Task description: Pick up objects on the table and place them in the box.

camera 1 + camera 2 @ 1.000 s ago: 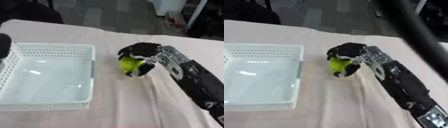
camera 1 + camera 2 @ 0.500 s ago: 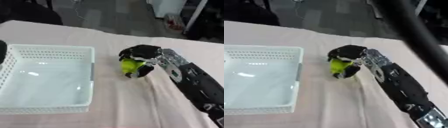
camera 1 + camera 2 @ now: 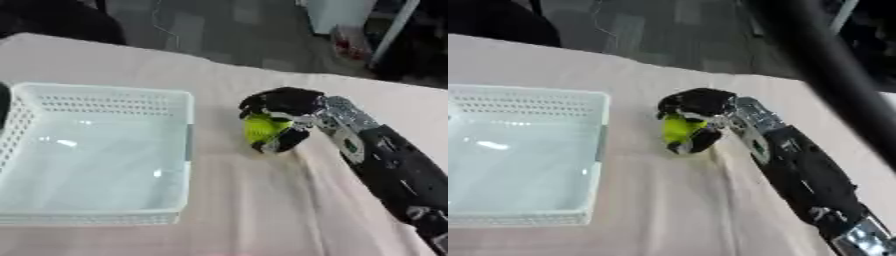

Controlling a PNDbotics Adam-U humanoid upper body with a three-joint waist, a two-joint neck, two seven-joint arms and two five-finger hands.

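Curling round yellow-green object [image 3: 261, 128], right hand [image 3: 282, 106], white basket [image 3: 186, 145] just beside, on cloth-covered table [image 3: 245, 200]

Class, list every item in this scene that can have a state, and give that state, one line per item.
right hand: fingers curled round the yellow-green object
yellow-green object: held in the right hand, beside the basket
white basket: upright on the table, nothing inside
tablecloth: wrinkled near the right arm
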